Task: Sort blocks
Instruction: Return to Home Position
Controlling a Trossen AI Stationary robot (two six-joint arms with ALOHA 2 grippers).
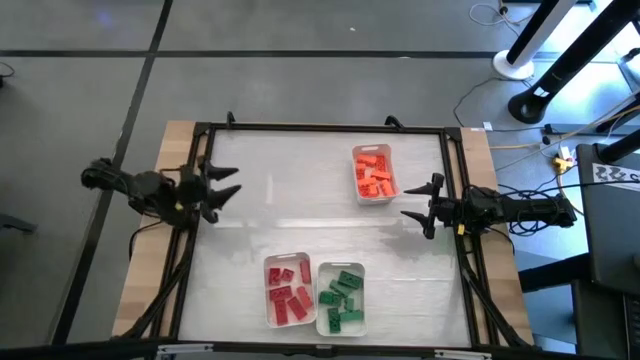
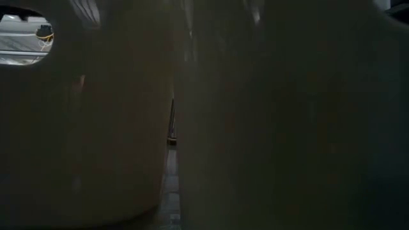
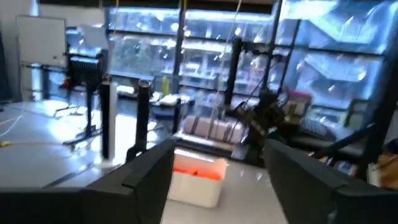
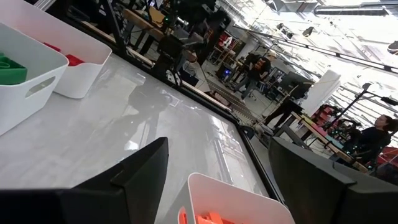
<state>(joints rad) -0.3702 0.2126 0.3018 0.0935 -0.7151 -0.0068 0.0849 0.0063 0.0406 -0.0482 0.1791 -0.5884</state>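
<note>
White table (image 1: pixel 300 190) carries the orange tray (image 1: pixel 374 148), full of orange blocks (image 1: pixel 374 176); red blocks (image 1: pixel 288 293) and green blocks (image 1: pixel 341 298) lie in trays (image 1: pixel 288 258) well apart from it. Left pincer (image 1: pixel 228 183), far off, and right pincer (image 1: pixel 420 205), near it, gape empty. Probably light, stiff, slick: pinch the flat sides.

We can read no text, label, brand or number in any view. The one sign-like thing we see is a black-and-white patterned marker (image 1: pixel 615 174) on the dark surface (image 1: pixel 612 215) at three o'clock from the table (image 1: pixel 150 250); its pattern is too small to make out.
</note>
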